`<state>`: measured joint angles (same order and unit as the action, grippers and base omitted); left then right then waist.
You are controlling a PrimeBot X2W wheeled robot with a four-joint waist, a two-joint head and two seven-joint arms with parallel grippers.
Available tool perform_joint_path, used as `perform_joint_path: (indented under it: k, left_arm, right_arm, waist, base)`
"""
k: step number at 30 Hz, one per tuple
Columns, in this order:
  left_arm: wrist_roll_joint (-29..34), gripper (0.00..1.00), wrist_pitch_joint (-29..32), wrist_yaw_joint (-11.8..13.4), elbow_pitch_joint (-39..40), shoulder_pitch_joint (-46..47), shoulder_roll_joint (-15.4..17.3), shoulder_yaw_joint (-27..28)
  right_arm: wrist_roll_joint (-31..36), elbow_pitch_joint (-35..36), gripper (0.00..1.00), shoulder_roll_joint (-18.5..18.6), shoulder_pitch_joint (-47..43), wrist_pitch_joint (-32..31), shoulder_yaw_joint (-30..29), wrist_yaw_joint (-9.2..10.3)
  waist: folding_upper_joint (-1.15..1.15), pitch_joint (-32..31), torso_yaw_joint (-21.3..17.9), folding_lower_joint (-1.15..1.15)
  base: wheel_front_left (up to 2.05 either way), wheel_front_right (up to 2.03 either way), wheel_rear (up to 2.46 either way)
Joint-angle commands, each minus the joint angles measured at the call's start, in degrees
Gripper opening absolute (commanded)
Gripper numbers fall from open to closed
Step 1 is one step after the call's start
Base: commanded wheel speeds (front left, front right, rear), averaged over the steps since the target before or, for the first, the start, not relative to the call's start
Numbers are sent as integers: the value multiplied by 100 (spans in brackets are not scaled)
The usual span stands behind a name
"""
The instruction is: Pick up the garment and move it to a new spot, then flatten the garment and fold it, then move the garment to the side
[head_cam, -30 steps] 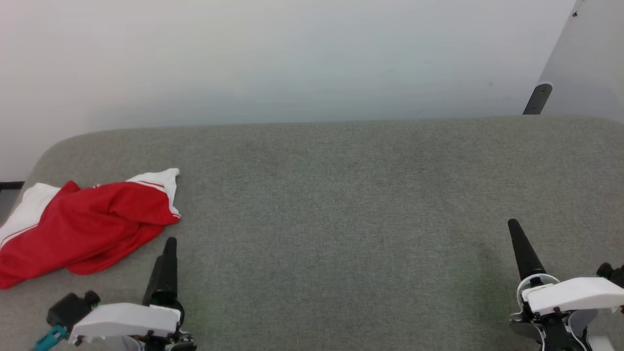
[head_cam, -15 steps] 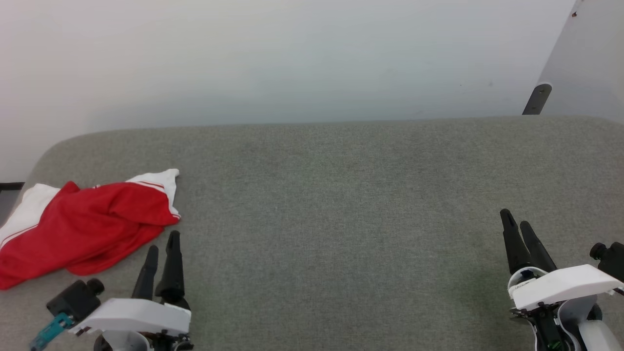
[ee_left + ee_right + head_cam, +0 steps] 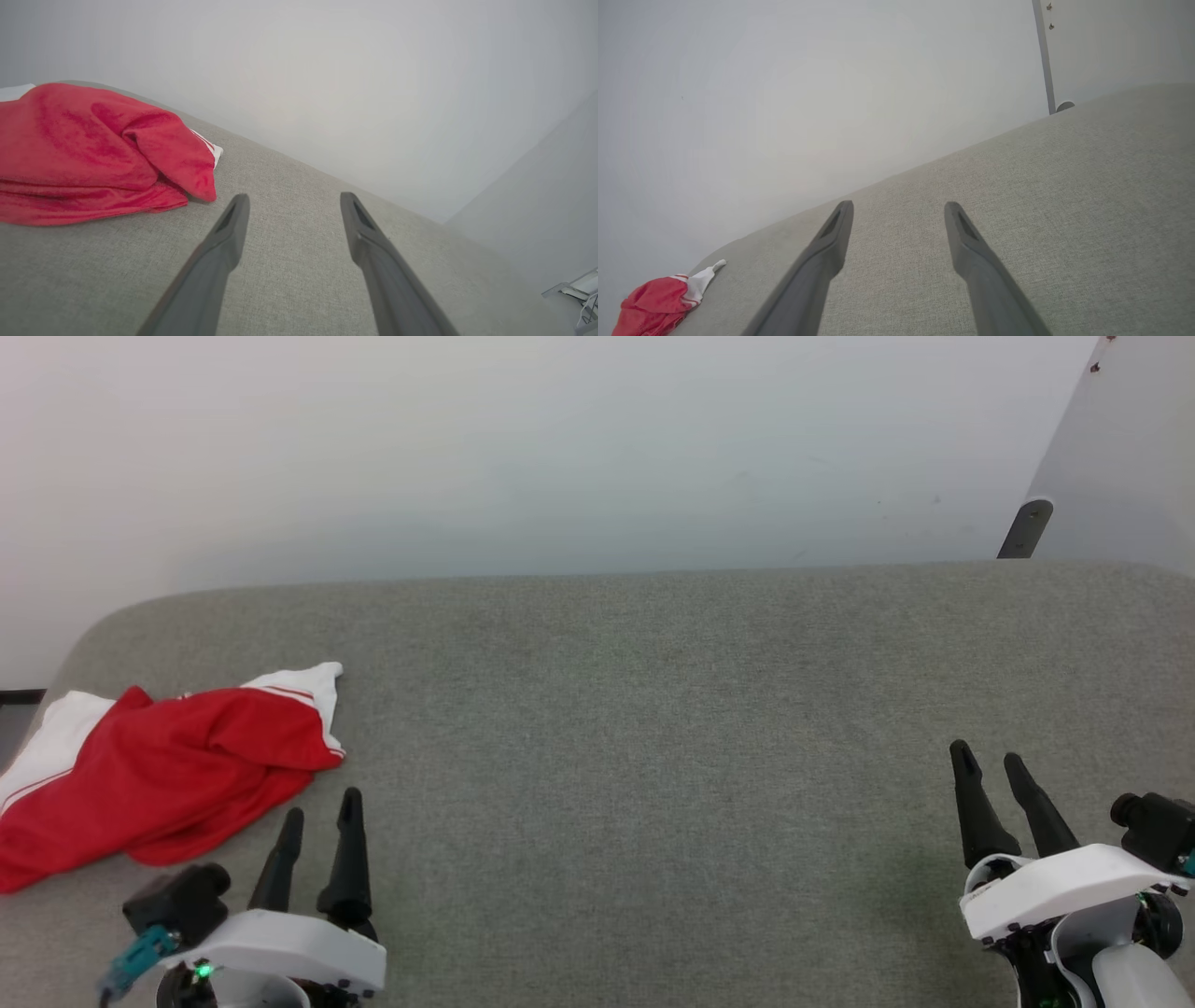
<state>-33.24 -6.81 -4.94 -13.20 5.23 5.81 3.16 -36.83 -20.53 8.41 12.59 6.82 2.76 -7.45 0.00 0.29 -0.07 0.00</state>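
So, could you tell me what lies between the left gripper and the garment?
Only bare grey upholstery: the open left gripper sits just apart from the garment, seen in the head and left wrist views.

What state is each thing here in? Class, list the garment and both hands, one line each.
garment: crumpled in a heap on the grey padded surface, not held.
left hand: open, empty, beside the garment, not touching it.
right hand: open, empty, far from the garment.
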Motion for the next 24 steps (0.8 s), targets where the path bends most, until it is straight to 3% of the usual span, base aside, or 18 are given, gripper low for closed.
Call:
perform_joint_path:
  k: [1,16,24]
  left_arm:
    - [194,100,-60,39,74,-2,58,-38]
    - [1064,100,-284,227,15,-49,165,-324]
    - [1375,100,-401,206,-44,-6,228,-321]
  right_arm:
    - [209,31,100,16,157,57,-9,-4]
    - [1435,-106,100,-47,153,289,-206,-4]
    - [2005,-255,100,-94,193,397,-278,-4]
  waist:
    - [0,-4,1,0]
    - [0,-12,19,0]
    - [0,-10,7,0]
  base:
    - [0,0,0]
    - [0,0,0]
    - [0,0,0]
